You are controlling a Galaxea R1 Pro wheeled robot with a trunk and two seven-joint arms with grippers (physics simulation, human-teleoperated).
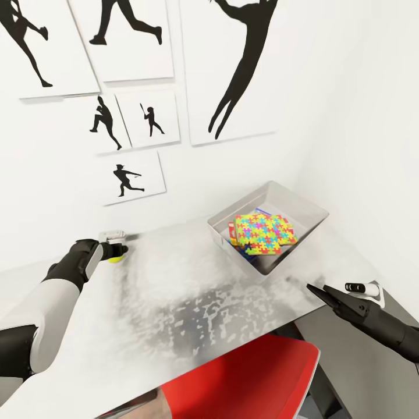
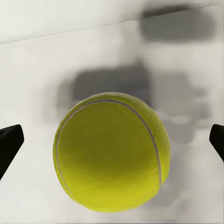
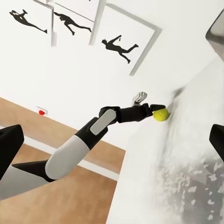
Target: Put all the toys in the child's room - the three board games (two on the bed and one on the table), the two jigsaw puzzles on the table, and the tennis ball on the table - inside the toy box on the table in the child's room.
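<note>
currently the left gripper point(image 1: 118, 251) is spread wide around the ball point(image 1: 116, 259) at the table's point(image 1: 192, 279) far edge by the wall, fingers point(image 2: 9, 144) clear of it on both sides. right gripper point(image 1: 317, 289) hangs open over the near edge, holding nothing. puzzles point(image 1: 265, 231) lie in the toy box point(image 1: 244, 208).

Tennis ball point(image 2: 111, 151): yellow-green, thin pale seam. Jigsaw puzzles point(image 1: 263, 231): interlocking red, yellow, blue, green pieces. Toy box point(image 1: 306, 205): light grey. Surface point(image 1: 192, 291): pale grey, mottled darker blotches. Chair point(image 1: 244, 378): red. Wall prints point(image 1: 139, 119): black silhouettes on white. Left arm point(image 1: 52, 297): white and black
</note>
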